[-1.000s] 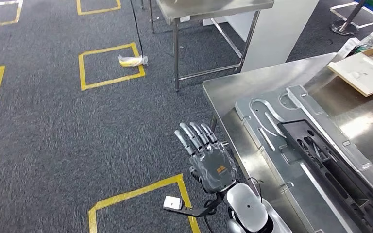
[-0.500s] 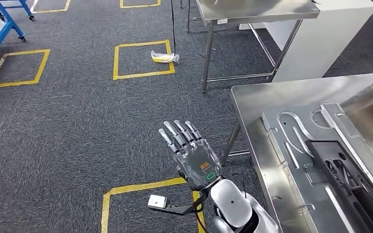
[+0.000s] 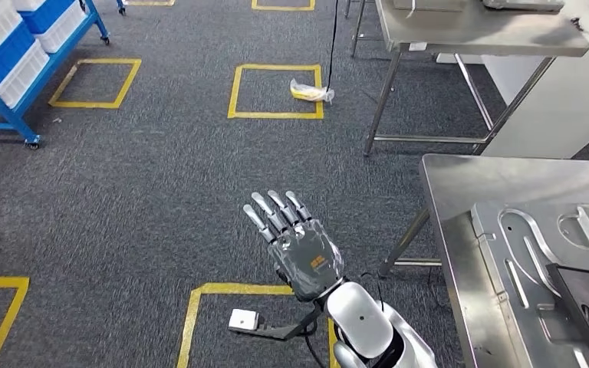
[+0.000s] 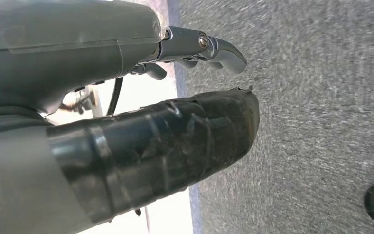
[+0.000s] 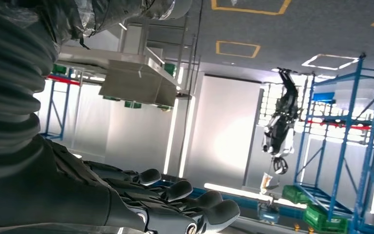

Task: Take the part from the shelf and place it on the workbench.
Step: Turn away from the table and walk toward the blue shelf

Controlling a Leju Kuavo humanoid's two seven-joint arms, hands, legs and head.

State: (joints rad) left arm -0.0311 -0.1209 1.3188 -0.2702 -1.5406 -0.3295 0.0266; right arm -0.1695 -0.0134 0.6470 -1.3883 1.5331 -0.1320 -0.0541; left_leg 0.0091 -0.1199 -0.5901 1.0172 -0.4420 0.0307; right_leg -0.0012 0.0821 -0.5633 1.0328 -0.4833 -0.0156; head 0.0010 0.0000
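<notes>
I hold the left robot hand (image 3: 295, 245) raised and open, fingers spread, holding nothing, ready for the pickup. The right robot hand (image 5: 175, 204) is empty, fingers loosely extended. The blue shelf (image 3: 23, 54) with white bins stands at the far left; I cannot identify the part. Versus earlier, the camera has swung left; the steel surface (image 3: 460, 230) has shifted right.
</notes>
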